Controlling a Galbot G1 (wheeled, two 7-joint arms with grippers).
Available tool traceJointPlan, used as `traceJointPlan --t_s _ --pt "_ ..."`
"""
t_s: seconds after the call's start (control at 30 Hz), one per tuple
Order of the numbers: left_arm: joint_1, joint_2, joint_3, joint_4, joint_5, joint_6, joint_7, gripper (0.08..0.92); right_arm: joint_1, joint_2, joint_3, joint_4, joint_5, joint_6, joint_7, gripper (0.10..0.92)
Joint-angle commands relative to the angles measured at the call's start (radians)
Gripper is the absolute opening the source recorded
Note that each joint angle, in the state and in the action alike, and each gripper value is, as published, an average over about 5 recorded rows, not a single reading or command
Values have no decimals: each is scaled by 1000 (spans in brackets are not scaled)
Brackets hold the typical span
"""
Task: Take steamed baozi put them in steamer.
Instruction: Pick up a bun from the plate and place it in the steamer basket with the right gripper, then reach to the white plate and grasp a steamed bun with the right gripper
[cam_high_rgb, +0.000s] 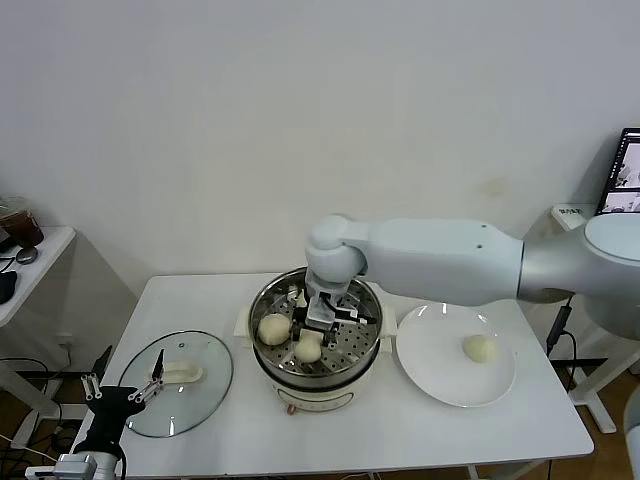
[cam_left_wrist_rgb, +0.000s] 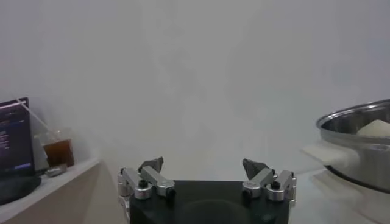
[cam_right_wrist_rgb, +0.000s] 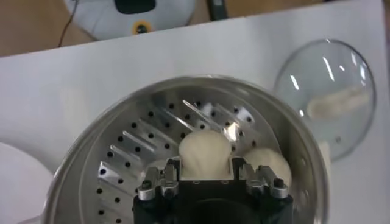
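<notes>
- While the right hand (cam_high_rgb: 312, 335) reaches down inside the steamer (cam_high_rgb: 364, 345), its fingers sit either side of one baozi (cam_right_wrist_rgb: 205, 153), seemingly holding it on the perforated tray.
- A second bun (cam_high_rgb: 273, 328) rests on the tray just beside it, toward the robot's left; a third bun (cam_high_rgb: 481, 348) lies alone on the white plate (cam_high_rgb: 430, 375), to the right of the steamer. A fourth bun can be made out on the tray, partly hidden.
- The left hand (cam_left_wrist_rgb: 206, 175) hangs parked near the worktop's (cam_high_rgb: 400, 430) front-left corner, fingers spread wide and holding nothing.
- The buns look smooth, rounded and pale cream; they are probably light and soft, so a firm squeeze would likely dent them. The widest part of the round sides seems the best place to take hold, with gentle pressure.
- The steamer is shiny steel, round, with a holed tray and a white base; it looks rigid and stable.
- A round glass lid (cam_high_rgb: 200, 395) with a white handle lies flat on the worktop, left of the steamer.
- The plate is flat, glossy and likely slick, so the remaining bun could slide when nudged.
</notes>
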Motion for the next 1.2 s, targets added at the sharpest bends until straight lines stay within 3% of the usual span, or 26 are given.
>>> traceJointPlan --t_s 0.03,0.3,0.53,0.67,0.87,1.07,1.2 --pt "1 -4 -1 -1 2 -1 -1 823 -25 37 -33 -12 -84 121 -9 508" --pt "5 -8 0 -2 4 -2 -2 823 -11 9 -19 -9 -44 123 6 541" --pt "3 -5 5 -7 5 -1 -2 823 84 -79 29 6 61 66 -49 732" --pt "1 2 5 -11 2 -1 -2 823 145 -192 39 16 158 -45 -112 810" --pt "-6 10 13 -14 2 -2 -1 823 181 -400 23 53 246 -266 -137 822" --pt "-17 10 34 -6 5 -5 -1 823 120 -639 63 136 203 -591 -95 823" --pt "-22 12 41 -1 7 -8 -1 823 65 -757 91 149 132 -643 -113 823"
